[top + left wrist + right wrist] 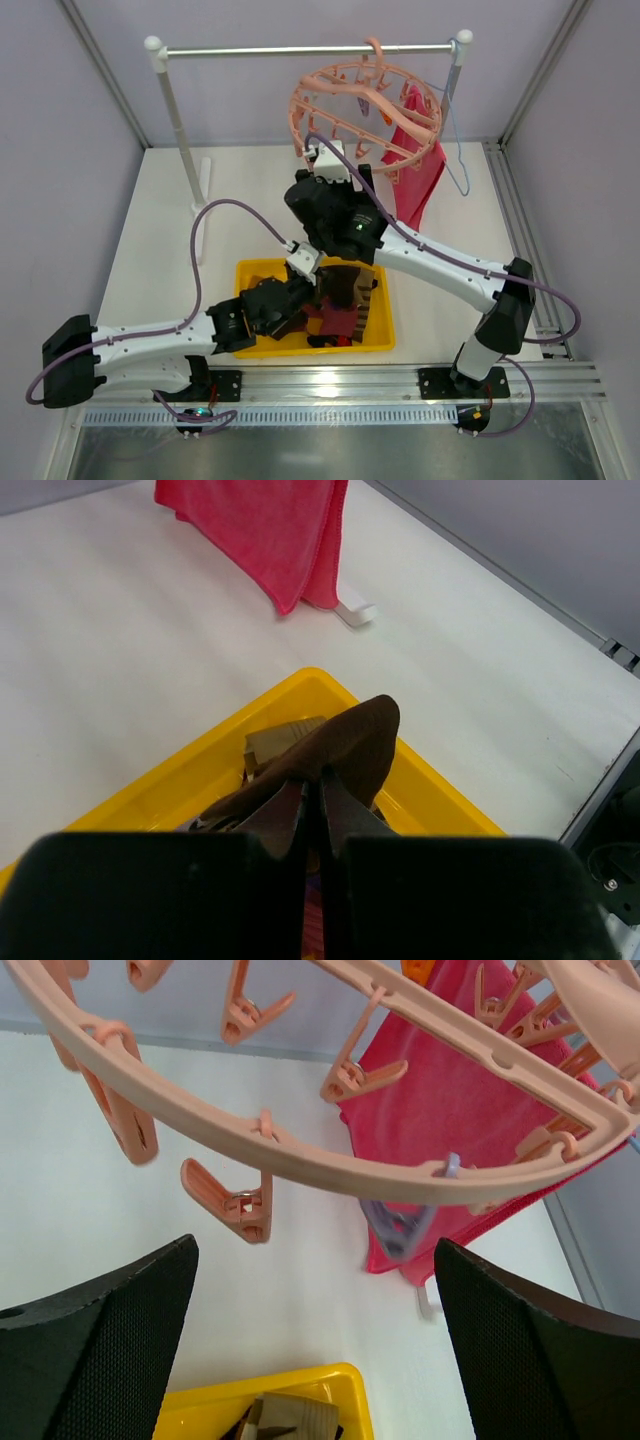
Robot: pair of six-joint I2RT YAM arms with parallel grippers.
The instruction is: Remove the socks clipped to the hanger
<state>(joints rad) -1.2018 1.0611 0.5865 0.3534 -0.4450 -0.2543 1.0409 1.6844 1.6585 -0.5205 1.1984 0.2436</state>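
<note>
- My left gripper (312, 785) is pinched shut on a brown sock (345, 740), low over the yellow bin (430, 785).
- More patterned socks (345, 300) lie heaped in that bin.
- My right gripper (315, 1250) has its jaws spread wide with nothing between them, just under the salmon hanger (300, 1165) ring and its pegs (235, 1205).
- The hanger hooks on the rail (280, 49); a red cloth (420, 185) drapes just right of it, crowding the far pegs.

socks (342, 298) in bin (248, 268), hanger (345, 98) on rail (260, 49) behind
</note>
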